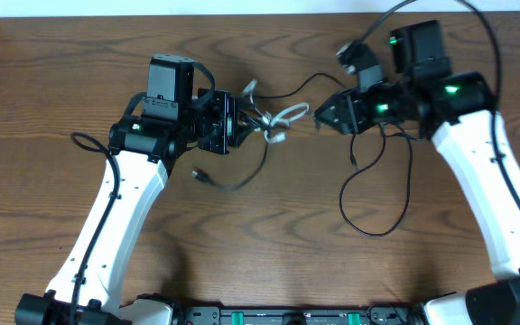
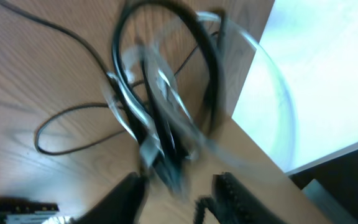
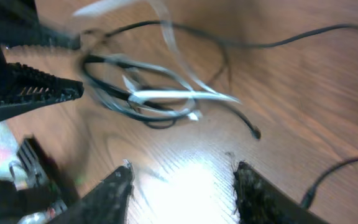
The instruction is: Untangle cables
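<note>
**Overhead:** above the wood-grain bench (image 1: 61,81), a knot of cables (image 1: 273,120), with a white loop (image 1: 287,114) wound among black strands, in mid-air between the two arms. Just at the knot's left, the left pincer (image 1: 240,122), jaws parted, clamping nothing. To the right, a short way off the knot, the right pincer (image 1: 325,113), likewise spread and empty. Trailing below the knot, a black strand ending in a small plug (image 1: 201,176). Under the right arm, a wide black loop (image 1: 377,203) loose on the wood.

**Left wrist:** blurred by motion. The cables (image 2: 160,106) bunched just ahead of the parted fingers (image 2: 126,193), the lower end of the bunch dipping toward the gap. Impossible to tell whether it touches either finger.

**Right wrist:** fingers (image 3: 114,193) wide apart over bare wood, nothing between them. Ahead, the blurred cables (image 3: 160,96) in mid-air above the bench. At their left edge, the left pincer's toothed fingers (image 3: 36,93), also apart.
</note>
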